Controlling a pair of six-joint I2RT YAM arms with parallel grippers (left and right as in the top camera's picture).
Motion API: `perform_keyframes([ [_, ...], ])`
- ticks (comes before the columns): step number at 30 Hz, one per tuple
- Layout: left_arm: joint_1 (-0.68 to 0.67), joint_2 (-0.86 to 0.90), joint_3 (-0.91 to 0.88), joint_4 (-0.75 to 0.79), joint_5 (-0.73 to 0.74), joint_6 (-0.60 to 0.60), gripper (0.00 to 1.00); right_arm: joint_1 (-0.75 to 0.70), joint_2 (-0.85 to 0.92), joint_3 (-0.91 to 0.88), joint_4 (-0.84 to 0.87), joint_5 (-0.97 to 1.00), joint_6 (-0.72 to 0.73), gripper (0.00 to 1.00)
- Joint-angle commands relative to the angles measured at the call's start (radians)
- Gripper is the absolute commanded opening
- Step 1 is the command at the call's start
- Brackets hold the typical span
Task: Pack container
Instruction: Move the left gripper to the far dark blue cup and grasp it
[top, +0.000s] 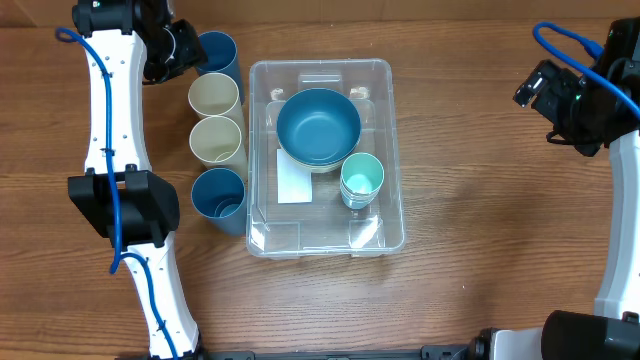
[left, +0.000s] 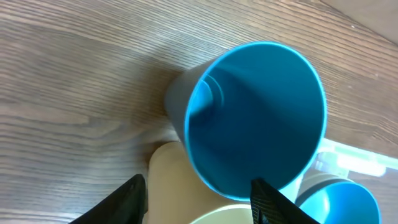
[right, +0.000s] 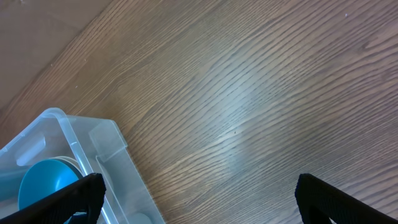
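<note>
The clear plastic container (top: 390, 150) sits mid-table with a white label (top: 293, 180) on its base. Inside it are a blue bowl (top: 318, 125) and a teal cup (top: 362, 178). Left of it stand a row of cups: a blue cup (top: 217, 55), two cream cups (top: 214, 97) (top: 216, 140) and another blue cup (top: 218, 194). My left gripper (top: 185, 45) is open beside the far blue cup (left: 255, 112), its fingers (left: 199, 202) above a cream cup (left: 186, 180). My right gripper (right: 196, 199) is open and empty over bare wood, right of the container (right: 93, 155).
The left arm (top: 115, 130) stretches along the table's left side next to the cup row. The right arm (top: 590, 100) is at the far right. Bare wood lies between the container and the right arm.
</note>
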Motion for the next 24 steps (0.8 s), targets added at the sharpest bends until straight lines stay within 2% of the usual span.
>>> perform_keyframes([
  [1,0.002,-0.012,0.021,0.006,-0.076,-0.023,0.55,0.001,-0.012,0.002,0.003,-0.001,0.005,1.00],
  [12,-0.008,0.036,-0.002,0.080,-0.065,-0.043,0.55,0.001,-0.012,0.002,0.003,-0.001,0.005,1.00],
  [24,-0.013,0.082,-0.002,0.114,-0.063,-0.042,0.44,0.001,-0.012,0.002,0.003,-0.001,0.005,1.00],
])
